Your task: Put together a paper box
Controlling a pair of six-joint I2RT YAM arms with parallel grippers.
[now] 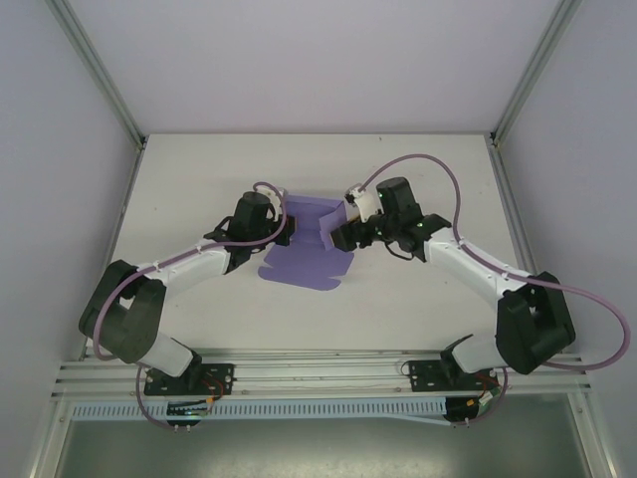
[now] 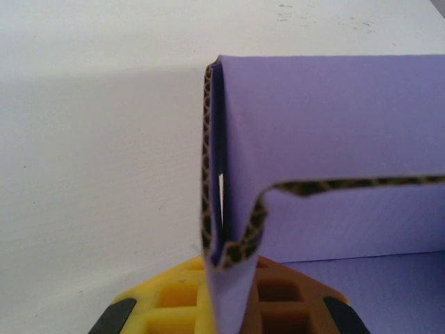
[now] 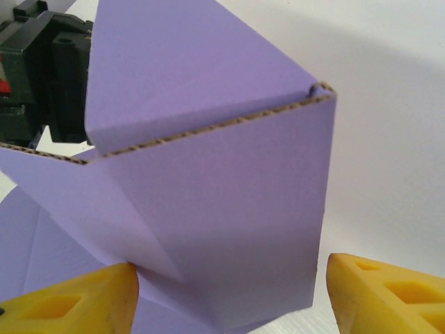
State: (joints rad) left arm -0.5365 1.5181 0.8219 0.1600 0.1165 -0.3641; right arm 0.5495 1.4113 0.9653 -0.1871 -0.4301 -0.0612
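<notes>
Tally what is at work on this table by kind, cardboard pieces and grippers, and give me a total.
paper box, purple: 1
Grippers with yellow fingers: 2, the left gripper and the right gripper
Total: 3

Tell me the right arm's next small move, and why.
Probably close the right pincer on the upright panel of the paper box. Its yellow fingers stand open on either side of that panel, with a gap on one side, while the left pincer is shut on a folded wall, steadying the box for the next fold.
</notes>
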